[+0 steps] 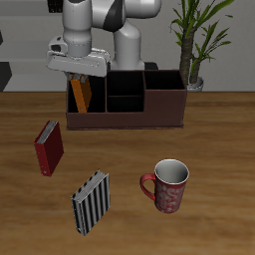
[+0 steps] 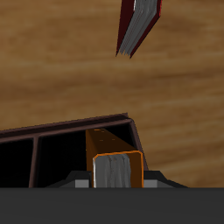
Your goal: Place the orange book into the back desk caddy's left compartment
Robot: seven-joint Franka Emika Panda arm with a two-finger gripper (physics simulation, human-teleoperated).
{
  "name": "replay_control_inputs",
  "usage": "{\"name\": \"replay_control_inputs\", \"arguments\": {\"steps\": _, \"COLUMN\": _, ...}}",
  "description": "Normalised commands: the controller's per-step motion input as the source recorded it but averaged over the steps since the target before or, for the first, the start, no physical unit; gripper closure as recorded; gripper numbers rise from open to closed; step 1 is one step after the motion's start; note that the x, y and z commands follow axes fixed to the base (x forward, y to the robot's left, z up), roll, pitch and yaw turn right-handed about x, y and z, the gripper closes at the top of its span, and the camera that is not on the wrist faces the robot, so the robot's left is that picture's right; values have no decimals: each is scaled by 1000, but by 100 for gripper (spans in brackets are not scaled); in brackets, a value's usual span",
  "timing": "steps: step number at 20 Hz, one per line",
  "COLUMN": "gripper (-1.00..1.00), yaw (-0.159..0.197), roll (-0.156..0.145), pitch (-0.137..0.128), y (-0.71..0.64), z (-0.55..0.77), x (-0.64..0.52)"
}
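Observation:
My gripper (image 1: 79,77) is shut on the orange book (image 1: 83,95) and holds it tilted, with its lower end inside the left compartment (image 1: 72,104) of the dark brown-maroon back desk caddy (image 1: 149,121). In the wrist view the orange book (image 2: 117,156), with its pale page edges facing the camera, sits between my fingers and reaches down into the dark end section (image 2: 61,164) behind the caddy's rim (image 2: 70,126). I cannot tell whether the book touches the compartment floor.
A dark red book (image 1: 48,146) lies on the table in front of the caddy and also shows in the wrist view (image 2: 138,24). A black-and-white striped book (image 1: 92,202) and a red mug (image 1: 167,185) stand nearer the front edge. A potted plant (image 1: 195,45) stands behind the caddy.

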Motion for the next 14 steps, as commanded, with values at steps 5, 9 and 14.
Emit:
{"name": "replay_control_inputs", "arguments": {"steps": 5, "gripper": -100, "yaw": -20, "roll": -8, "pitch": 24, "y": -39, "z": -23, "x": 13}}
{"name": "replay_control_inputs", "arguments": {"steps": 9, "gripper": -100, "yaw": 1, "roll": -5, "pitch": -11, "y": -8, "z": 124, "x": 24}}
{"name": "replay_control_inputs", "arguments": {"steps": 14, "gripper": -100, "yaw": 10, "roll": 8, "pitch": -33, "y": 21, "z": 200, "x": -15}}
